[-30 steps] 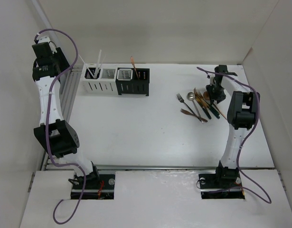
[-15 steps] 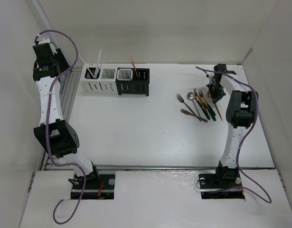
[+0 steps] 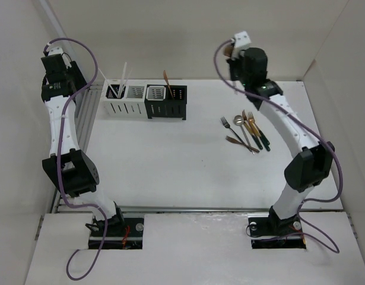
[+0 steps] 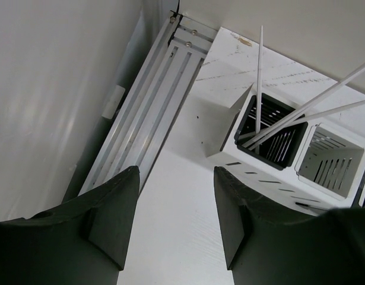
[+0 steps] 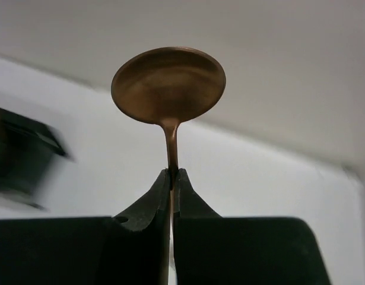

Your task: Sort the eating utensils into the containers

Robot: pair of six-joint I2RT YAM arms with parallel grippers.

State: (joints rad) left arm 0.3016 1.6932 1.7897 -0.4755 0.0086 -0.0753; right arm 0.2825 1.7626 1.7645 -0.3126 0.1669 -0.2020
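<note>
Copper spoon (image 5: 168, 86) pinched at the neck by the right gripper (image 5: 172, 178) — jaws closed tight on it, bowl up | held high over the table (image 3: 170, 154), clear of the remaining utensils (image 3: 246, 130) | likely bound for the containers (image 3: 145, 101), well apart to the left | left gripper (image 4: 176, 196) half open, empty — near the white caddy (image 4: 227, 139) holding chopsticks (image 4: 259, 77)

The right gripper (image 5: 172, 175) has left the pile of utensils (image 3: 246, 132) and risen high toward the far left, now pinching a copper spoon (image 5: 168, 85).
</note>
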